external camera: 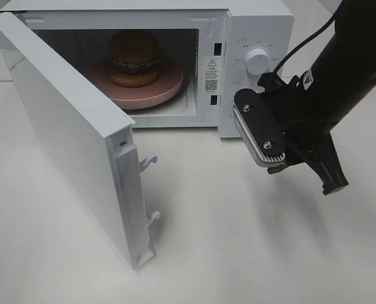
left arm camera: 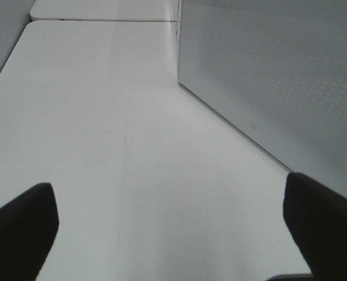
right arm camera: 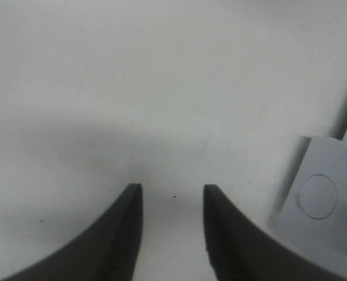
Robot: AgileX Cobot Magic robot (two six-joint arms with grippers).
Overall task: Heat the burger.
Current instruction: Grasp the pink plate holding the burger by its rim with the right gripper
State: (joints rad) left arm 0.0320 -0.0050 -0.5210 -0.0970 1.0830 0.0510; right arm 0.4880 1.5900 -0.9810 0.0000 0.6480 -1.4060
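Right tool (right arm camera: 173, 193), jaws partly apart and empty, hangs before the white box-shaped microwave (external camera: 257, 25); left tool (left arm camera: 167, 184) gapes wide, empty. Inside the microwave the glossy golden-bun burger (external camera: 134, 58) sits on a round pink plate (external camera: 165, 95). Judged next: push its open white door (external camera: 67, 139) squarely until latched.

Bright, even overhead light washing out table (external camera: 251, 253), glare nearing overexposure. Soft shadows pooling under robot arm (external camera: 346, 63), lower right of exterior frame, and beside open door (external camera: 67, 139). Microwave (external camera: 264, 31) cavity, upper centre, sitting dimmer; burger (external camera: 134, 58) reading clearly. Right wrist view going soft: right gripper (right arm camera: 173, 187) blurring dark, grey shadow spreading over table. Left wrist view looking sharper, left gripper (left arm camera: 168, 181) defocusing.
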